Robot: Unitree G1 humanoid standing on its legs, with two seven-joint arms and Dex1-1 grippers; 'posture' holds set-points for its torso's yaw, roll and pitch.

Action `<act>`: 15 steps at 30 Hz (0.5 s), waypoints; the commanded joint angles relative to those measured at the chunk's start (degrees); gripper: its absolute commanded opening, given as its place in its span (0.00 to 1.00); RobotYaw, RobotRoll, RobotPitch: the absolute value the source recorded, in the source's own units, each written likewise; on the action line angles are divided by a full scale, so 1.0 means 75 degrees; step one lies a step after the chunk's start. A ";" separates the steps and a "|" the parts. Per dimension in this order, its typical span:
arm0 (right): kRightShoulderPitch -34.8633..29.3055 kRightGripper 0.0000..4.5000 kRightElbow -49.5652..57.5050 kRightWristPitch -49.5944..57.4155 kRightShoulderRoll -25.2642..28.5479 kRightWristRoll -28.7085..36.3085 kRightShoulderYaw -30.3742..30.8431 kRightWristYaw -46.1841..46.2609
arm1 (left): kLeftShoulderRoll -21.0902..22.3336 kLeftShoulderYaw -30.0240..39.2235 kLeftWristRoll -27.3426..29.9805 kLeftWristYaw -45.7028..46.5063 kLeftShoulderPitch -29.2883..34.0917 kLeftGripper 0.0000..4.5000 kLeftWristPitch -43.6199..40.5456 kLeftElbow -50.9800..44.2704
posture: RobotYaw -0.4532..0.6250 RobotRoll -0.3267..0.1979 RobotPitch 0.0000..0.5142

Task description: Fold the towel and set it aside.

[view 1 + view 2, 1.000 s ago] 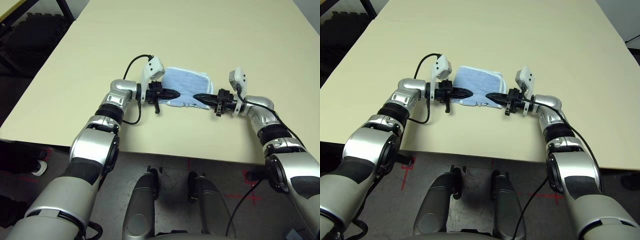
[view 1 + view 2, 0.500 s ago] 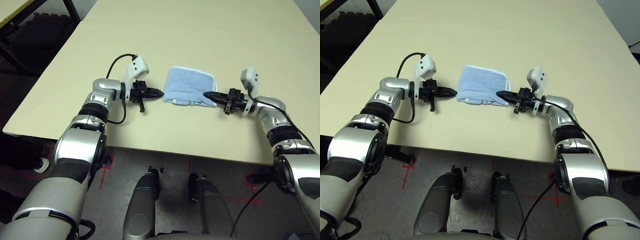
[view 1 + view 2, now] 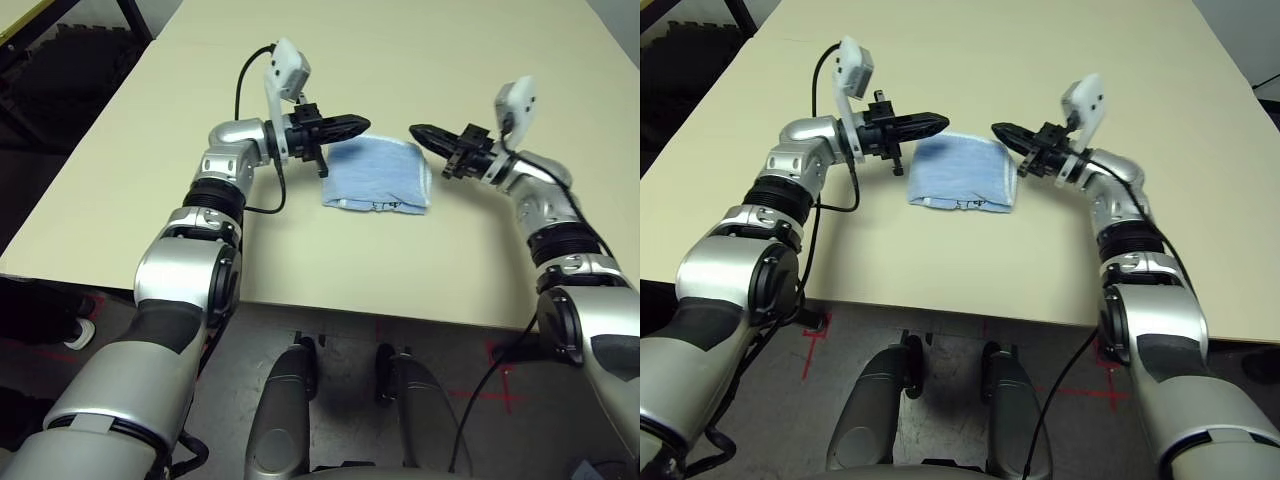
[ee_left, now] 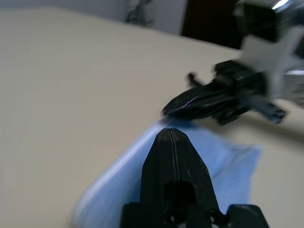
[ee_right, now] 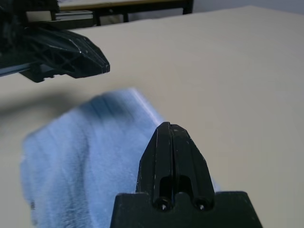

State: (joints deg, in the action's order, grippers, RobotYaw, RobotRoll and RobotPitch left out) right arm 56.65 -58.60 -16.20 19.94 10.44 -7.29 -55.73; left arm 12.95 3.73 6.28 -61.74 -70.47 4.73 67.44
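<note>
The light blue towel (image 3: 378,178) lies folded in a small rectangle on the beige table (image 3: 450,270), nearer the front edge, held by neither gripper. My left gripper (image 3: 357,124) hangs shut just above the towel's far left corner, pointing right. My right gripper (image 3: 417,131) is shut too, above the far right corner, pointing left at the other. A short gap separates the two tips. In the left wrist view my shut fingers (image 4: 171,142) hover over the towel (image 4: 230,161), facing the right gripper (image 4: 199,102). The right wrist view shows the towel (image 5: 80,152) under my gripper (image 5: 165,127).
The table's front edge (image 3: 330,305) runs close below the towel. Its left edge drops to a dark floor with a black frame (image 3: 30,60) beyond. Bare tabletop stretches behind the towel and to both sides.
Both grippers have left the towel's near edge, swung out to the sides, then risen and come together over its far edge. The towel stays folded in place. The camera has barely shifted.
</note>
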 commanded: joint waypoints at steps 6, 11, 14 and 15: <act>-0.0017 0.00 -0.0470 -0.0457 -0.0272 -0.0435 0.0191 0.0812 | -0.0345 -0.0046 -0.0259 0.1315 0.0418 0.00 0.0122 0.0287 | 0.50 0.62 0.42; -0.0213 0.00 -0.0696 -0.0389 -0.0388 -0.0742 0.0390 0.1237 | -0.0360 0.0008 -0.0341 0.2138 0.0437 0.00 0.0090 0.0454 | 0.50 0.62 0.42; -0.0557 0.00 -0.0823 -0.0450 -0.0373 -0.0885 0.0462 0.1343 | -0.0357 -0.0023 -0.0379 0.2193 0.0487 0.00 0.0061 0.0493 | 0.50 0.62 0.43; -0.0656 0.00 -0.0859 -0.0447 -0.0358 -0.0913 0.0466 0.1380 | -0.0346 -0.0067 -0.0416 0.2147 0.0508 0.00 0.0071 0.0500 | 0.50 0.62 0.43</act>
State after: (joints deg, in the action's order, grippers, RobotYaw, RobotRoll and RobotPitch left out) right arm 54.31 -62.94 -19.95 17.00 5.03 -4.70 -45.82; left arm 10.48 3.82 4.32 -45.34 -67.38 5.26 70.39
